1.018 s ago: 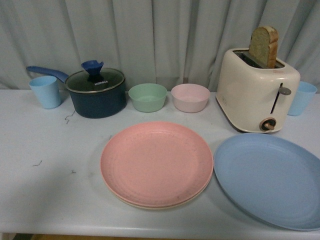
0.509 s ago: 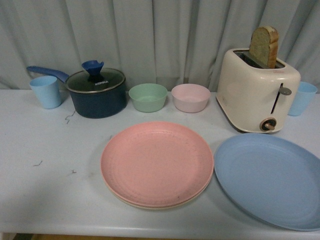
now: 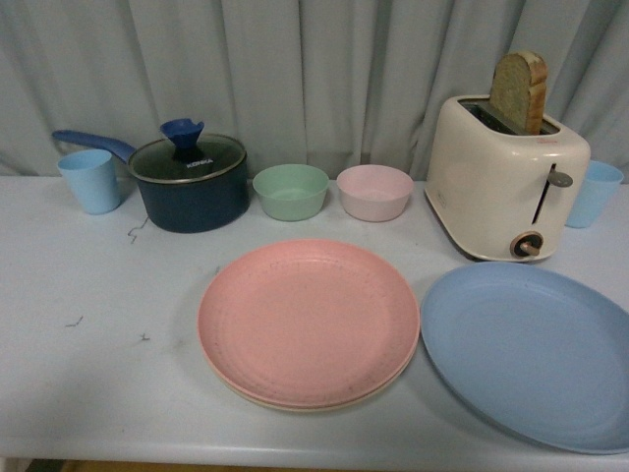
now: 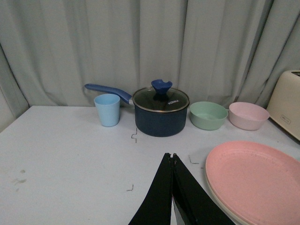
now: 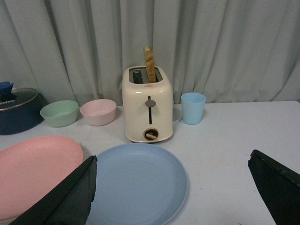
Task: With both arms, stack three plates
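The pink plate lies on the beige plate, whose rim shows under its near edge, at the table's middle front. The blue plate lies alone to their right, touching or nearly touching them. Neither arm shows in the front view. In the left wrist view my left gripper is shut and empty above bare table, left of the pink plate. In the right wrist view my right gripper is wide open and empty, its fingers spread above the blue plate.
Along the back stand a light blue cup, a dark blue lidded pot, a green bowl, a pink bowl, a cream toaster with a bread slice, and another blue cup. A curtain hangs behind.
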`<state>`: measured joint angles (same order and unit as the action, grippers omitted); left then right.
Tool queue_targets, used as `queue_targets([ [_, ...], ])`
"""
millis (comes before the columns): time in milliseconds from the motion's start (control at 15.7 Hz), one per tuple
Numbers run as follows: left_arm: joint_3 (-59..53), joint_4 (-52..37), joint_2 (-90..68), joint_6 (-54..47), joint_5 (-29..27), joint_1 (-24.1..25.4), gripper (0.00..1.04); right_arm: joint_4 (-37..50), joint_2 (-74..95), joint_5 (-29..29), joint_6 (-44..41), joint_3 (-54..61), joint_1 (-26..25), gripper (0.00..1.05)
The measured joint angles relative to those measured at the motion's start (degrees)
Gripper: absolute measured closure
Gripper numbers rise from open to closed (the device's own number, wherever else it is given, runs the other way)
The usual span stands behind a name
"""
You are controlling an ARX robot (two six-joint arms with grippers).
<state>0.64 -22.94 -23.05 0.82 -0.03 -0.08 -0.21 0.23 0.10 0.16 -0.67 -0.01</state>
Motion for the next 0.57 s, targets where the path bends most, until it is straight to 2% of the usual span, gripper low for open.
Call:
queue_targets([
  [573, -0.02, 10.08, 10.36, 0.00, 0.00, 0.00, 1.03, 0.00, 0.00, 0.02, 0.00, 0.00, 0.00, 0.06],
])
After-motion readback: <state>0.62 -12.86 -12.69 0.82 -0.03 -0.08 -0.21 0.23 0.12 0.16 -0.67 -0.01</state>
